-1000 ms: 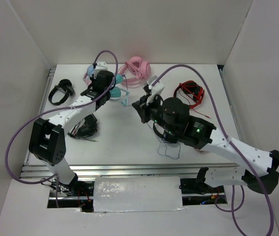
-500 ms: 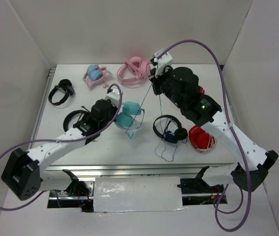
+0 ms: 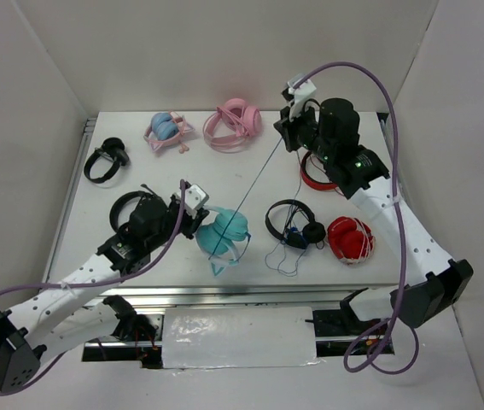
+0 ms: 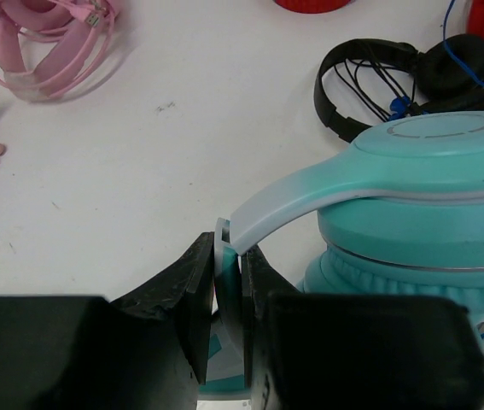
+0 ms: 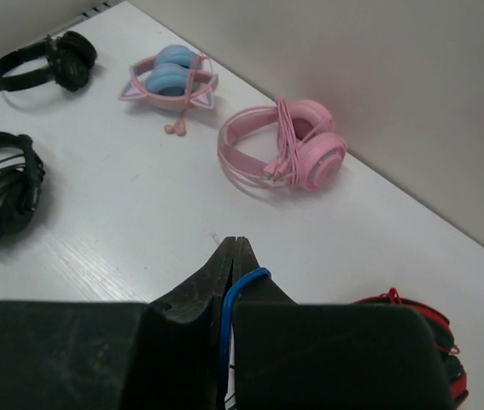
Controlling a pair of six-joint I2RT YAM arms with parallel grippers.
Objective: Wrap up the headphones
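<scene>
Teal headphones (image 3: 223, 232) near front of counter (image 3: 199, 166). Left end effector (image 4: 229, 254) pinches headband (image 4: 310, 198). Right end effector (image 5: 233, 248) pinches cable (image 3: 254, 181), taut. Best practice: maintain even tension, loop around cups.

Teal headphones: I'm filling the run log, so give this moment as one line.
left gripper: shut on headphones | right gripper: shut on cable | cable: taut from headphones to right gripper

A: We log the teal headphones (image 3: 223, 232) near the front edge of the desk (image 3: 199, 171), round cups one above the other. The pale headband (image 4: 310, 198) is pinched in the left claw (image 4: 227, 265).
B: Agreed. Its thin dark-blue cable (image 3: 257, 182) runs taut to the right claw (image 5: 231, 256), which nips it.
</scene>
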